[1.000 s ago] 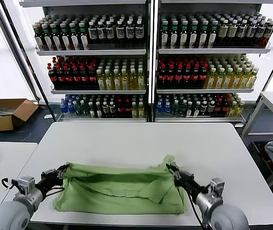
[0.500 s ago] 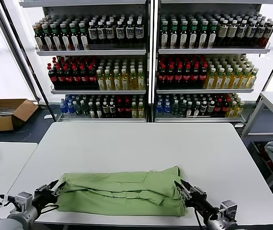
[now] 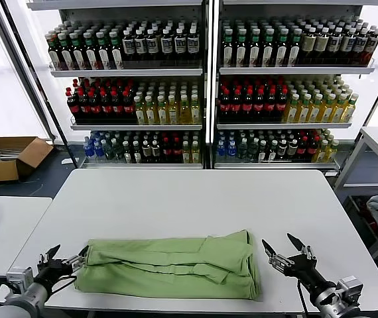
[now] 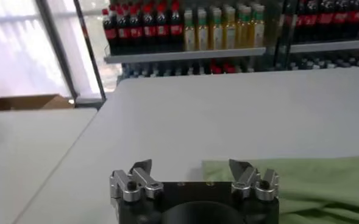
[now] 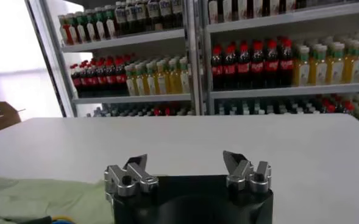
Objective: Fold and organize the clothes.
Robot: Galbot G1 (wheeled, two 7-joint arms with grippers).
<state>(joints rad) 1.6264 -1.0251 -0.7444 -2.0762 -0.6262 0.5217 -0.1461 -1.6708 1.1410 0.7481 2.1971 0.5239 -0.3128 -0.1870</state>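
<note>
Here we see the folded polo shirt lying lengthwise left-to-right low in frame on the table, left gripper and right gripper jaws spread.

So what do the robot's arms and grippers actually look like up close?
Each arm ends in a rounded light-grey shell with silver metal blocks and thin black cables. The left gripper and right gripper match: a black body carrying two slim, dark, pointed fingers. The wrist views show silver knuckle-like brackets with small screws holding each finger. I see no logos or markings.
</note>
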